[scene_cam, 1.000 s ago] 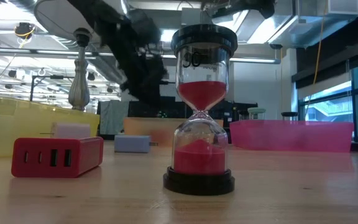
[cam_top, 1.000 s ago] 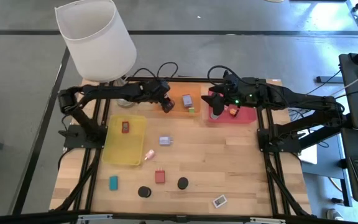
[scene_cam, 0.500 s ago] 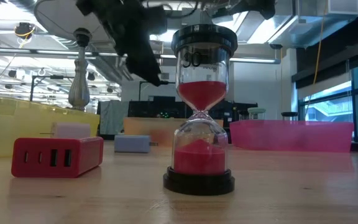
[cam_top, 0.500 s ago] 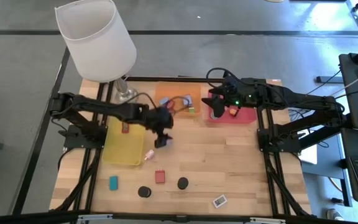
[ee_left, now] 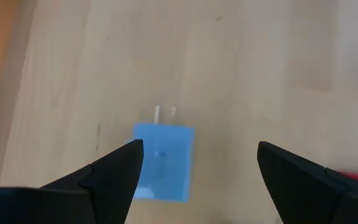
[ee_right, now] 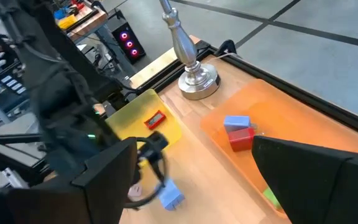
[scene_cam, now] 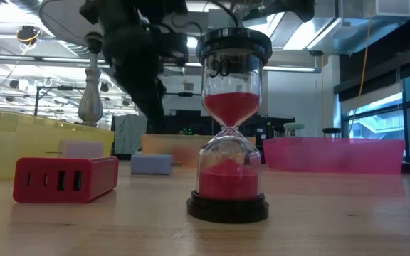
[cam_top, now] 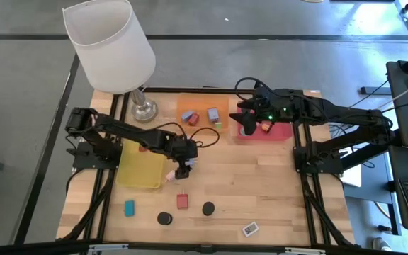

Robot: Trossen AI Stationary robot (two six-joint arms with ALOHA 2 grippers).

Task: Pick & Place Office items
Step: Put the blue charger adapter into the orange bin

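Note:
My left gripper [cam_top: 185, 165] [ee_left: 197, 162] is open and hangs above the middle of the table. Its fingers stand on either side of a lavender-blue block [ee_left: 163, 162] with two prongs, which lies flat on the wood. My right gripper [cam_top: 247, 126] is open above the red tray [cam_top: 278, 133]. The orange tray [cam_top: 202, 108] holds a blue block [cam_top: 188, 115], a red block [cam_top: 193, 120] and a lavender block [cam_top: 213, 113]. Near the front lie a red block [cam_top: 182, 201], a teal block [cam_top: 129, 207], two black discs [cam_top: 164, 219] [cam_top: 208, 209], a pink bit [cam_top: 169, 176] and a white tag [cam_top: 250, 229].
The white-shaded lamp [cam_top: 110, 44] stands at the far left corner on its metal foot [cam_top: 144, 110]. The yellow tray [cam_top: 142, 166] beside my left arm holds a small red piece [cam_top: 142, 146]. In the low view one disc shows as a red sand timer [scene_cam: 228, 128].
My left gripper has swung from the orange tray toward the table's near edge and come down over the lavender-blue block. A blue and a red block now show in the orange tray where it had been. My right arm has kept still.

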